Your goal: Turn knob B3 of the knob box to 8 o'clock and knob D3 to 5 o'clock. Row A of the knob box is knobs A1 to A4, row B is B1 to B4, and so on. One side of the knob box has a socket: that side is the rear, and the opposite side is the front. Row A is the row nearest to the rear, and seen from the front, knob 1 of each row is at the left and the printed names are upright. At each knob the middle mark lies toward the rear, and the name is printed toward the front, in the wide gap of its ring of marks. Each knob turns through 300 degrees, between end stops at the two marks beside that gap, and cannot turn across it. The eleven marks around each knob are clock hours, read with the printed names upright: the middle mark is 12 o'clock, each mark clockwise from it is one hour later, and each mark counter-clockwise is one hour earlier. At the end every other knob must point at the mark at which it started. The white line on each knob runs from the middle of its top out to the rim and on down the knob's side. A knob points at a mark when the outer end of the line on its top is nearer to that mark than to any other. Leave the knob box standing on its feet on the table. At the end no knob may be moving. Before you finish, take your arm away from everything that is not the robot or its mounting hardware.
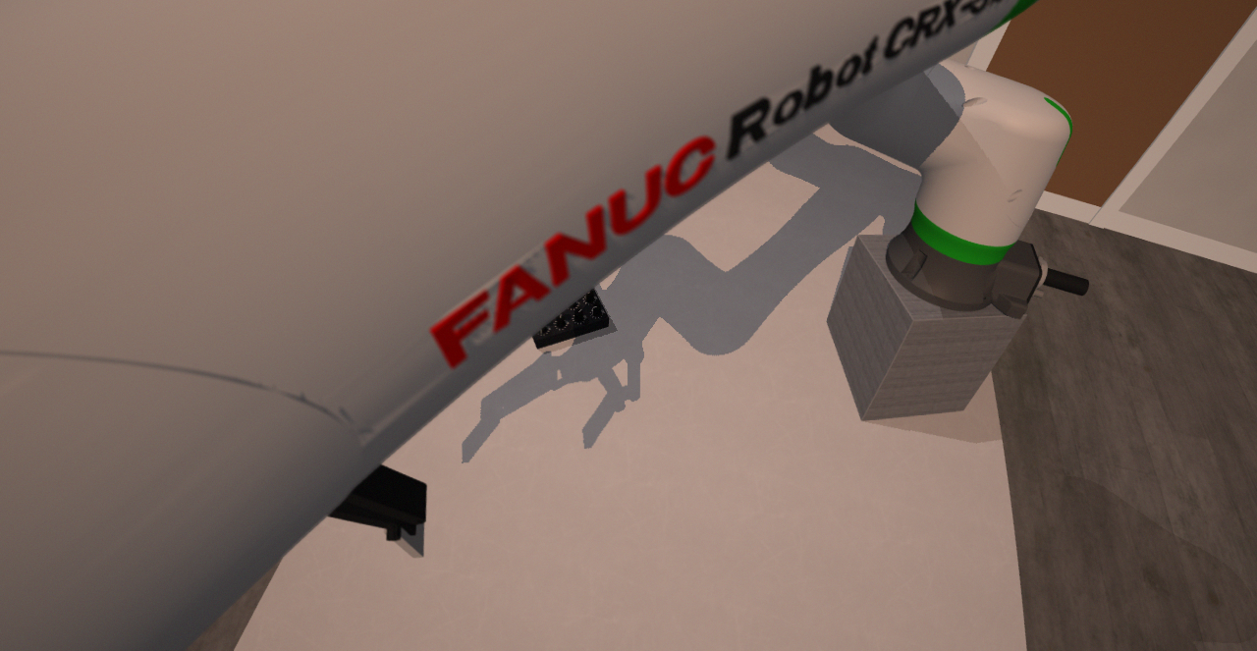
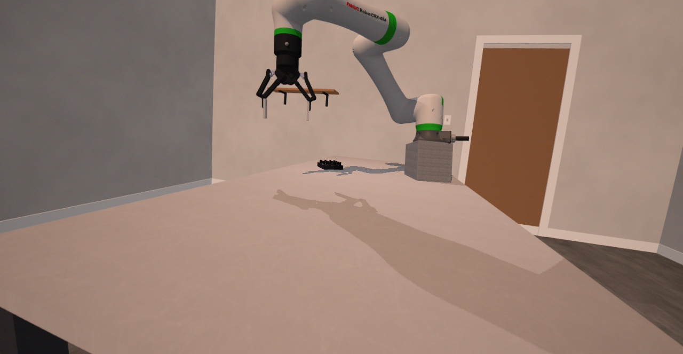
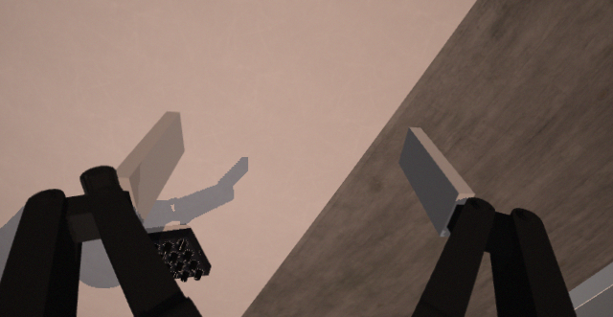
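Exterior view: knob box (image 2: pixel 330 164) sits on beige table (image 2: pixel 238 266) near brown door (image 2: pixel 518 132).

- A brown door (image 2: pixel 516 132) in a white frame stands shut in the far wall, right of the table.
- A small white wall plate (image 2: pixel 447 119) sits just left of the door frame.
- A wooden shelf (image 2: pixel 329 92) on black brackets is fixed to the far wall, well above the table.
- A grey block pedestal (image 2: pixel 428 162) rests on the far end of the beige table (image 2: pixel 200 266).
- Dark wood-grain floor (image 2: pixel 635 275) lies right of the table, edged with pale skirting (image 2: pixel 596 238).
- The left wall (image 2: pixel 95 88) is grey.
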### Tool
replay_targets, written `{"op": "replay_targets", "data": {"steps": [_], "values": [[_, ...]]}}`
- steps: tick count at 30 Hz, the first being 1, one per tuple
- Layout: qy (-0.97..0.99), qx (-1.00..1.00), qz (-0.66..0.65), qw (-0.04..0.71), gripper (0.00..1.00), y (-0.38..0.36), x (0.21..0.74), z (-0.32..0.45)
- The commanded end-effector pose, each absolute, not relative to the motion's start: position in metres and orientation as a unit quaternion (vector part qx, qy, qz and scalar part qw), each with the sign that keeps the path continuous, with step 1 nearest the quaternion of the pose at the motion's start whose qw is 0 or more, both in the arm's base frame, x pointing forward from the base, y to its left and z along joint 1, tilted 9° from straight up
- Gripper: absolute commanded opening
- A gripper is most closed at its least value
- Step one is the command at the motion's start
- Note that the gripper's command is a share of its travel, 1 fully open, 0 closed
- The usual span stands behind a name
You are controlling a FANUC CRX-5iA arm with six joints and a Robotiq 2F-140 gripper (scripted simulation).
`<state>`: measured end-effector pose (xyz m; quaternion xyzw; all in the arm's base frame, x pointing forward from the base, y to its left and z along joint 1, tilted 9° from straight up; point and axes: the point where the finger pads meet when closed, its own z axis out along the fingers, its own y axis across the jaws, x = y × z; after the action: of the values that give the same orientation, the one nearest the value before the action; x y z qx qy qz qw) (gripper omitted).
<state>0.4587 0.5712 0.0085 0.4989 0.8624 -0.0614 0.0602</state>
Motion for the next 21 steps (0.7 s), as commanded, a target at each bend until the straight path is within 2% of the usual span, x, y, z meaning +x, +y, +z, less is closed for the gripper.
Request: {"op": "replay_targets", "data": {"steps": [1, 12, 21], "values": [[0.828, 0.554, -0.045, 0.067, 1.00, 0.535, 0.478, 0.014], [0.761, 0.644, -0.036, 0.072, 1.00, 0.466, 0.502, 0.020], [0.672, 0.736, -0.025, 0.077, 1.00, 0.381, 0.515, 0.022]]}}
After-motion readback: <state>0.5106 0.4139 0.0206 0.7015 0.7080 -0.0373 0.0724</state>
